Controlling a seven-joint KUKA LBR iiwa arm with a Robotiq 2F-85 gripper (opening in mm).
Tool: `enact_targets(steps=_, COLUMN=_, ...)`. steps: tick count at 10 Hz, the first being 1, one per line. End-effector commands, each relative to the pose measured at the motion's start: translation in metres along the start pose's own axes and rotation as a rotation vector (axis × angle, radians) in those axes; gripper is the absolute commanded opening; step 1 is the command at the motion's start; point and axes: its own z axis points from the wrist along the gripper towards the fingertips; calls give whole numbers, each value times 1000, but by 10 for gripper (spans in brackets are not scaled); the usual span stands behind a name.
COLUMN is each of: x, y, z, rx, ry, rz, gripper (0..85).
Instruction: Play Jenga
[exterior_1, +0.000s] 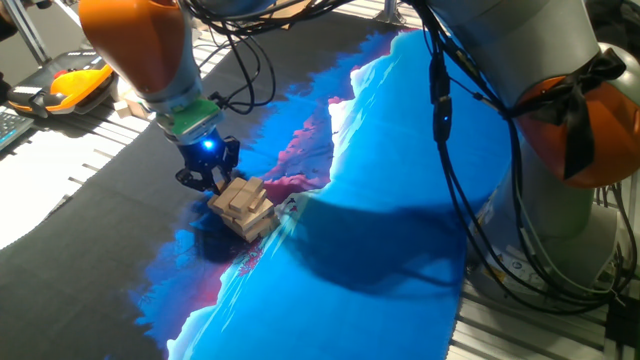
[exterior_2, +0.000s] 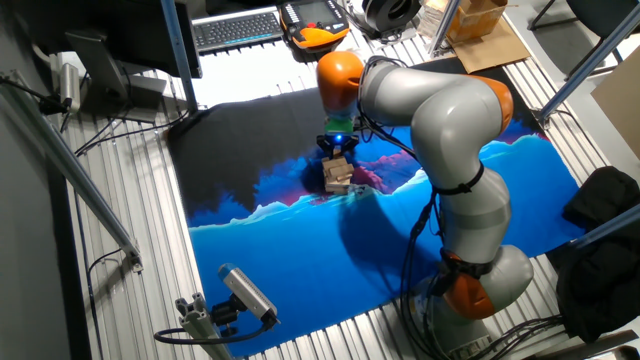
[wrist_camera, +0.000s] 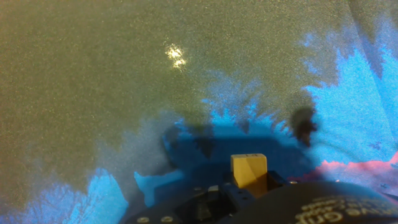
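Jenga (exterior_1: 243, 207) just below gripper (exterior_1: 205, 180)

Table (exterior_2: 140, 240): blue-black cloth (exterior_2: 300, 270), Jenga tower (exterior_1: 243, 206).

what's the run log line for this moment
task: jenga | claw: low at jenga tower, rear side | grip: unclear | tower: standing, askew | surface: blue-black mat
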Motion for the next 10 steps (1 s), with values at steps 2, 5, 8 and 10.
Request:
enact_targets(steps=2, x=0, y=0, z=0, rx=-1, ry=2, rz=1, gripper=170)
enact_targets(steps=5, x=-1, y=0, z=1, rx=1, ry=-2, rz=2, gripper=170)
enact_targets(steps=8, x=-1, y=0, z=1, rx=2, ry=-5, rz=2, gripper=170)
enact_targets(steps=10, x=-1, y=0, z=2, rx=2, ry=-8, rz=2, gripper=170)
